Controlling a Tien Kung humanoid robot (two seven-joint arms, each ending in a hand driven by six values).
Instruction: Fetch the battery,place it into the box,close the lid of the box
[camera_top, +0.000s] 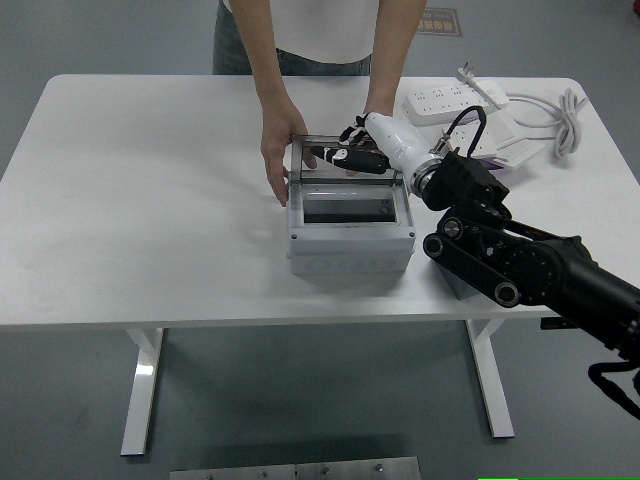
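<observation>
The grey box (350, 245) stands mid-table with its clear lid (345, 175) upright at the back. Its dark inside (348, 210) shows no battery that I can make out. My right hand (338, 156) reaches in from the right, fingers stretched out flat at the lid's top edge, holding nothing. A person at the far side rests one hand (275, 160) against the box's left back corner; the other hand (375, 112) is behind the lid, partly hidden by my hand. My left arm is out of view.
A white power strip (450, 98) and white cable (562, 120) lie at the back right. A grey block (452, 285) stands right of the box, mostly hidden behind my forearm (500, 265).
</observation>
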